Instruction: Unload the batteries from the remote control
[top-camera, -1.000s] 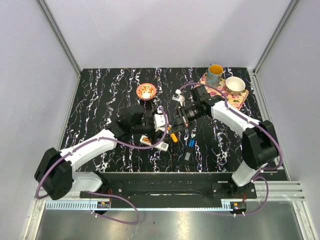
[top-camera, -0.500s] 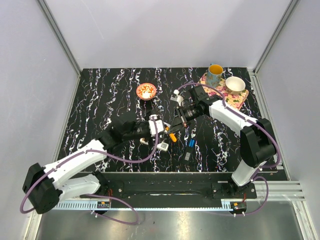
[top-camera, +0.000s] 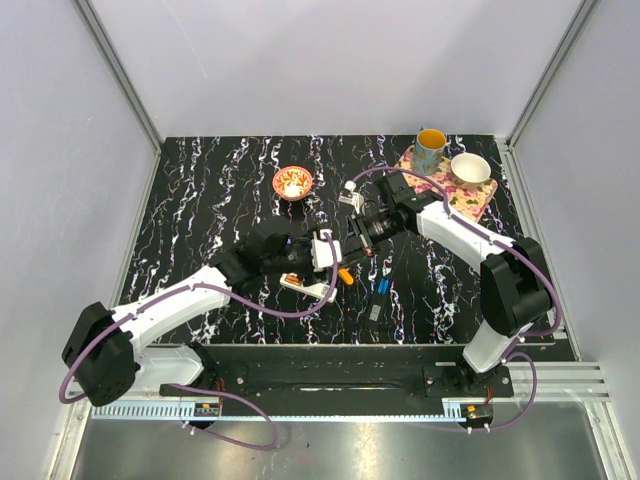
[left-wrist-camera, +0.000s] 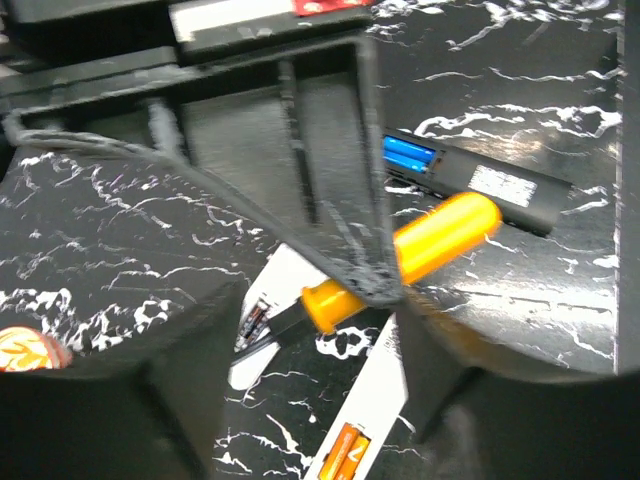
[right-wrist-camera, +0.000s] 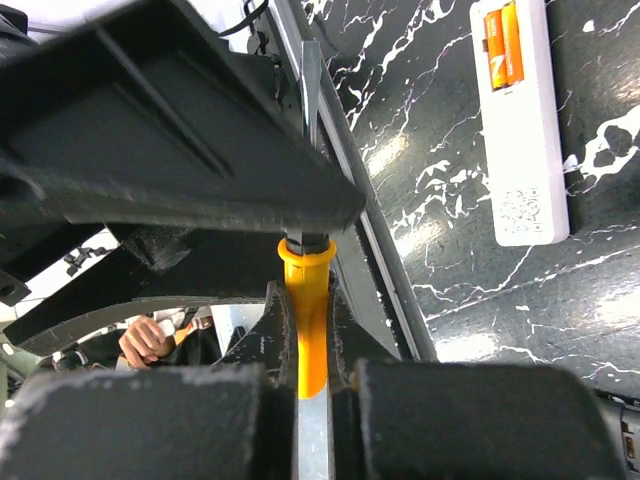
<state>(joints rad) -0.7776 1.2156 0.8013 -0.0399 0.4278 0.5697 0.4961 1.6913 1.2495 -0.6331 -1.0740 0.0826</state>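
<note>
My right gripper (top-camera: 352, 256) is shut on an orange-handled pry tool (right-wrist-camera: 307, 320), which also shows in the top view (top-camera: 345, 274). The tool's dark tip is in the air above a white remote (left-wrist-camera: 265, 330). My left gripper (left-wrist-camera: 310, 400) is open and empty, with its fingers (left-wrist-camera: 110, 400) spread above the remotes; in the top view it (top-camera: 324, 262) sits close to the right gripper. A second white remote (left-wrist-camera: 400, 400) lies between the fingers, with orange batteries (left-wrist-camera: 345, 455) in its open bay. It also shows in the right wrist view (right-wrist-camera: 520, 130), batteries (right-wrist-camera: 503, 32) in place.
A black remote (left-wrist-camera: 500, 185) with blue cells (left-wrist-camera: 408, 155) lies just right of the tool, and shows in the top view (top-camera: 380, 290). A small orange bowl (top-camera: 293, 182) stands behind the left gripper. A mug (top-camera: 430, 150) and a white bowl (top-camera: 470, 168) stand on a mat at the back right.
My left arm has swung back in and its gripper has turned slightly. The right gripper still holds the orange tool in the air.
</note>
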